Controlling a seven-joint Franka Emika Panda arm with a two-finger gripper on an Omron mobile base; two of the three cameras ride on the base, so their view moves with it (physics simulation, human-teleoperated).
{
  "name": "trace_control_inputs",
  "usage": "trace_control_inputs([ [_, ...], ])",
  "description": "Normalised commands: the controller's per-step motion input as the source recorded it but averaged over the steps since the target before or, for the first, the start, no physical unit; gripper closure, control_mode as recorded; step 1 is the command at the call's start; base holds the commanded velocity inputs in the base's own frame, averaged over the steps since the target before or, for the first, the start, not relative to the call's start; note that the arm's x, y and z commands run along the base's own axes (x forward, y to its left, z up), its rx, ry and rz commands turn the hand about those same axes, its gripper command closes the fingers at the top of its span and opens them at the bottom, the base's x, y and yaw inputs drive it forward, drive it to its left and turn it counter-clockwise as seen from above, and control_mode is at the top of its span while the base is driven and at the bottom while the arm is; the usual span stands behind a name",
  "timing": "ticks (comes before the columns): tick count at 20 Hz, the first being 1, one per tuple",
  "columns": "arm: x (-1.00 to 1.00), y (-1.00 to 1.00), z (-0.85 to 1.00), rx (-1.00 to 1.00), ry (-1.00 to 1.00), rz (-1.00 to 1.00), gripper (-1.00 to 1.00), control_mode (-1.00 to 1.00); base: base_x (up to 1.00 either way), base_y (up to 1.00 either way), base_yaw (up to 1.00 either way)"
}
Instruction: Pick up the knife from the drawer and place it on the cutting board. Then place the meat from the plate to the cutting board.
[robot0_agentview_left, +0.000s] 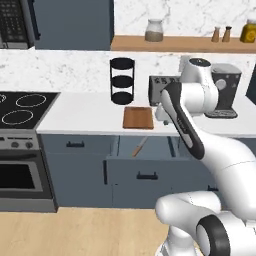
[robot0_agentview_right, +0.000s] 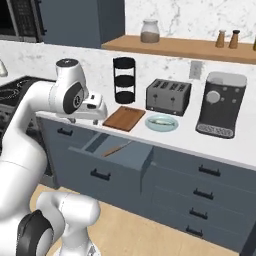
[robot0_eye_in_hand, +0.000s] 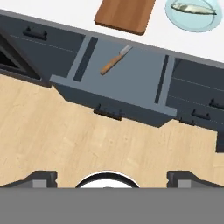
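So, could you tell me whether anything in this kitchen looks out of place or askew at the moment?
Only one thing stands out: the drawer is pulled open, and the knife lies slantwise inside it. The cutting board sits flat and bare on the counter, and the meat rests on the plate. Nothing is spilled or damaged.

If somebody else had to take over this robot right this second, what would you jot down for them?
Gripper: open, holding nothing, high above the floor in front of the open drawer.
Knife: lying loose in the drawer, untouched.
Cutting board: on the counter behind the drawer, nothing on it.
Meat: on the plate, right of the board, in front of the toaster.
Done: drawer open.
Left: knife to the board, then the meat.
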Motion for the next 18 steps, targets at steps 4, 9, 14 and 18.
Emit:
trace_control_inputs([
  [4, 0.00, 0.00, 0.00, 0.00, 0.00, 0.00, -1.00, 1.00, 0.01, -0.99, 0.39],
  [9, 0.00, 0.00, 0.00, 0.00, 0.00, 0.00, -1.00, 1.00, 0.28, -0.65, 0.29],
  [14, 0.00, 0.00, 0.00, 0.00, 0.00, 0.00, -1.00, 1.00, 0.54, -0.48, 0.28],
  [18, 0.00, 0.00, 0.00, 0.00, 0.00, 0.00, -1.00, 1.00, 0.20, -0.73, 0.27],
])
